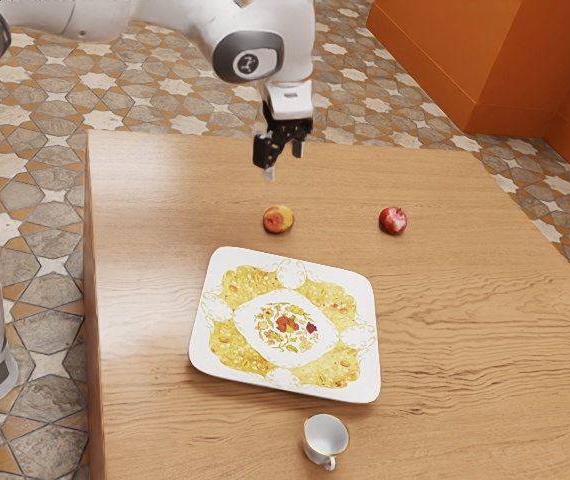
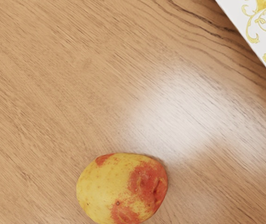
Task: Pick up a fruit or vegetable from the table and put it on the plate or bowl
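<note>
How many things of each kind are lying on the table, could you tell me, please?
Fruit: 2, a yellow-red fruit and a dark red fruit
Plates: 1, the patterned plate
Cups: 1, the white cup
Total: 4

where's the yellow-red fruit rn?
The yellow-red fruit lies on the table just past the far edge of the plate, toward the exterior view's left of the dark red fruit, nearly under the gripper.
</note>
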`<state>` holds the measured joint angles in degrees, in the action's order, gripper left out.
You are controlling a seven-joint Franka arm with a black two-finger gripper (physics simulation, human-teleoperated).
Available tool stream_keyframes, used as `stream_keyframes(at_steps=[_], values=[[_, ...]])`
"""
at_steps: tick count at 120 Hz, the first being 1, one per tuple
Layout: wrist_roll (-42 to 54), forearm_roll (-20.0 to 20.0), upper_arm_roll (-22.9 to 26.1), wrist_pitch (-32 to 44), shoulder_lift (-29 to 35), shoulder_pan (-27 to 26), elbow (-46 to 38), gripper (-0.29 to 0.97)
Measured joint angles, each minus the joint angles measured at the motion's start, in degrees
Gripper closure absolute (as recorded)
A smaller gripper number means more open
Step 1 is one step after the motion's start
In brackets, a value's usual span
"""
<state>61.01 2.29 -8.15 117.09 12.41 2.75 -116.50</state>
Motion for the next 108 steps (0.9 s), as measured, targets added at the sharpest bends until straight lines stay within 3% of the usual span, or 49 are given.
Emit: stream_keyframes(at_steps=[29,61,108], values=[[7.21,-2.25,-1.29,5.03,-2.92,-0.01,-1.86,0.02],[12.64,-5.27,-2.67,2.90,-1.75,0.36,-3.45,0.02],[10.57,-5.53,-3.19,0.39,-2.05,0.60,-3.40,0.01]])
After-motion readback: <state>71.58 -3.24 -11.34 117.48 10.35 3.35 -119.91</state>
